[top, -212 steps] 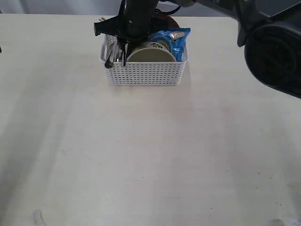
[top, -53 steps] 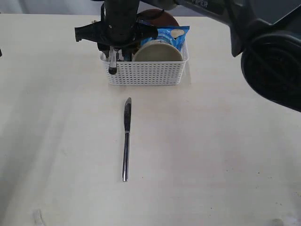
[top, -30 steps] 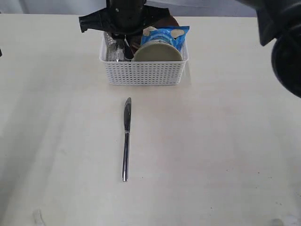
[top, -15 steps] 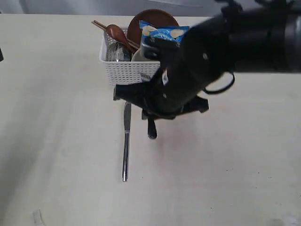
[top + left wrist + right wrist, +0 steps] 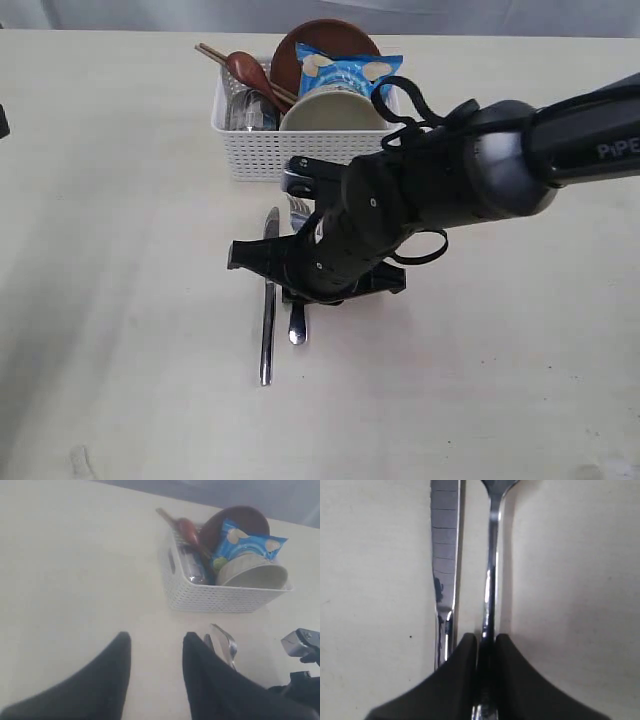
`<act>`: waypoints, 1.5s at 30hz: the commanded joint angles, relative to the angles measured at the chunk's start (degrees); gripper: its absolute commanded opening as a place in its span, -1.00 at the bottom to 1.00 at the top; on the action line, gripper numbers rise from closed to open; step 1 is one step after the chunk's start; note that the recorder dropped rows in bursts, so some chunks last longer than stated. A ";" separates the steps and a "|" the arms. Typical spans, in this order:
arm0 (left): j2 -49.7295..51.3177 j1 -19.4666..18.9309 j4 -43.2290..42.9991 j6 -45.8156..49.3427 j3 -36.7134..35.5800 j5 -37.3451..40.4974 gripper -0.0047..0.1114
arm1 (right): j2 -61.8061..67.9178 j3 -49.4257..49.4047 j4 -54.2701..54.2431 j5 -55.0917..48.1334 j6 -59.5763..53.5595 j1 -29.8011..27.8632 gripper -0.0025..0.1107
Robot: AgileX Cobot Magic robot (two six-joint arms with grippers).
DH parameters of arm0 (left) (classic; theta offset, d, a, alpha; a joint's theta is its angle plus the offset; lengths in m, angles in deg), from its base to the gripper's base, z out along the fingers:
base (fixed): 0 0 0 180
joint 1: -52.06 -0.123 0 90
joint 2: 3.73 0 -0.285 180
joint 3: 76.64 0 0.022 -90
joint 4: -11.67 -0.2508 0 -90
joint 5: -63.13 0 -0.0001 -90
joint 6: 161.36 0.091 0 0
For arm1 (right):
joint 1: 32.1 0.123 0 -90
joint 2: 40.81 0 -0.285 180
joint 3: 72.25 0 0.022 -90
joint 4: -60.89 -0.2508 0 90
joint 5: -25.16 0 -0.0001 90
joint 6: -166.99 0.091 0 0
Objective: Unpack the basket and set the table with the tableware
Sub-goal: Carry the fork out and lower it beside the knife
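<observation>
Right gripper (image 5: pixel 486 641), right wrist view: jaws closed on the handle of the steel fork (image 5: pixel 492 570), low over the bench (image 5: pixel 570 580). The fork runs parallel to the steel knife (image 5: pixel 445 555) and just beside it, apart by a narrow gap. The grip near the handle end appears chosen so the fork can be laid down flat and aligned with the knife as a place setting. Whether the fork already rests on the bench cannot be told.

Exterior view: the right arm (image 5: pixel 440 190) reaches across in front of the white basket (image 5: pixel 310 157) and hides most of the fork; only its tines and handle tip show. The knife lies loose on the bench, to the left of the fork. In the basket, awaiting unpacking:
- grey-green bowl (image 5: pixel 335 113), on edge against the front wall
- brown plate (image 5: pixel 320 35), upright at the back
- blue chip bag (image 5: pixel 348 70), between plate and bowl
- wooden spoon (image 5: pixel 243 68) and chopsticks (image 5: pixel 212 51), leaning out at the left end
- steel cup (image 5: pixel 250 115), left end

Left wrist view: left gripper (image 5: pixel 156 642) open and empty, held above bare bench well apart from the basket, apparently parked out of the way.
</observation>
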 commanded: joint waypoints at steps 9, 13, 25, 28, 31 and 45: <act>-0.10 0.06 -0.18 0.09 -0.29 0.05 -0.34 | -0.52 0.07 -0.78 -5.64 -4.21 0.62 -0.96; -0.10 0.06 -0.18 0.09 -0.29 0.19 -0.34 | -1.39 0.07 -0.78 -5.14 -4.21 0.62 -0.96; -0.10 0.06 -0.18 0.09 -0.29 0.40 -0.34 | -1.73 0.07 -0.65 -7.12 -4.21 0.62 -0.19; -0.10 0.06 -0.18 0.09 -0.29 0.40 -0.34 | -2.88 0.12 0.61 -7.22 -4.35 0.62 -0.24; -0.10 0.06 -0.18 0.09 -0.29 0.40 -0.34 | -4.79 0.37 1.62 -6.94 -4.11 0.51 -0.24; -0.10 0.06 -0.07 0.09 -0.29 0.75 -0.34 | -1.89 8.68 5.85 -20.05 -6.88 0.41 -0.18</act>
